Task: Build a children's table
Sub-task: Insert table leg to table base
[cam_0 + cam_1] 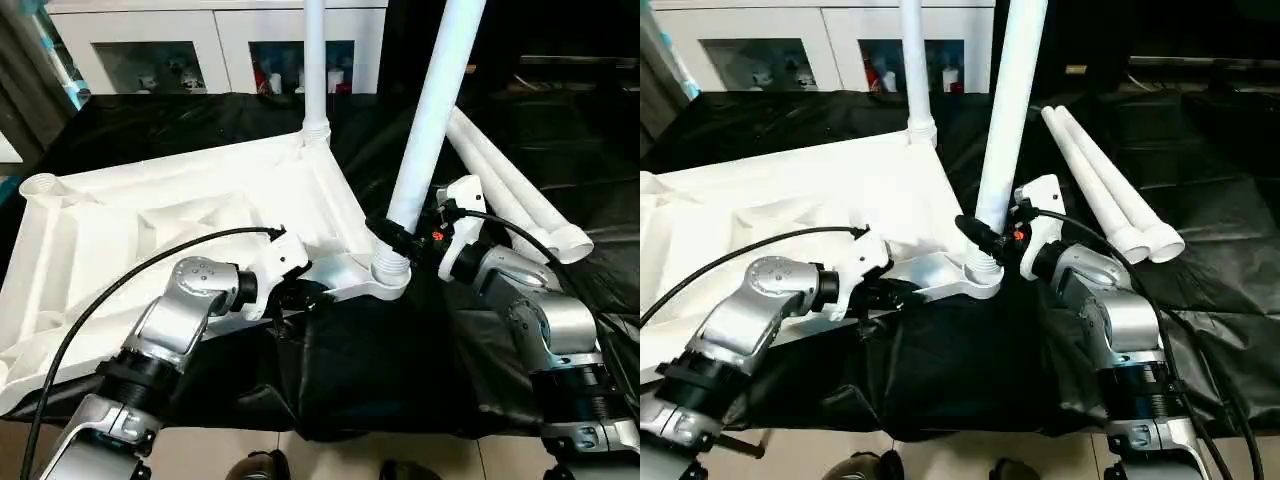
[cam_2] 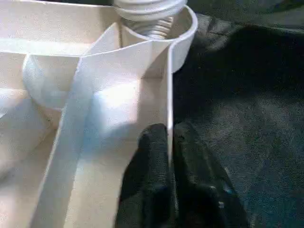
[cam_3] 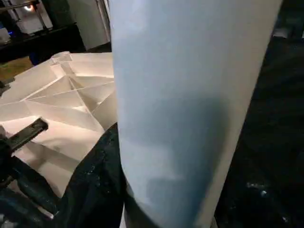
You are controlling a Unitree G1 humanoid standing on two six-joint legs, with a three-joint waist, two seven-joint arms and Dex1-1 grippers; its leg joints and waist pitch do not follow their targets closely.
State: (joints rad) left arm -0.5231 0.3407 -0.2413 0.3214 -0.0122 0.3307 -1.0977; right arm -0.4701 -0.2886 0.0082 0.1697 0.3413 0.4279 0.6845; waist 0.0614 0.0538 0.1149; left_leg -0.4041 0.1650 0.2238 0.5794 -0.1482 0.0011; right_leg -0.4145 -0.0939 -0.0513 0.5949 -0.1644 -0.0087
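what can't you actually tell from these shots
- Tops of both standing legs, the near leg and the far leg: cut off by the head views' upper edge.
- Near corner socket thread depth: cropped in the left wrist view.
- Right gripper fingers: the leg covers them in the right wrist view.

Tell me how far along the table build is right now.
Roughly halfway. One leg already stands in the far corner socket of the upturned table top. In hand: the right gripper clasps a second leg seated in the near socket, apparently not fully home, while the left gripper pinches the top's edge rib. Left: two legs lying on the black cloth.
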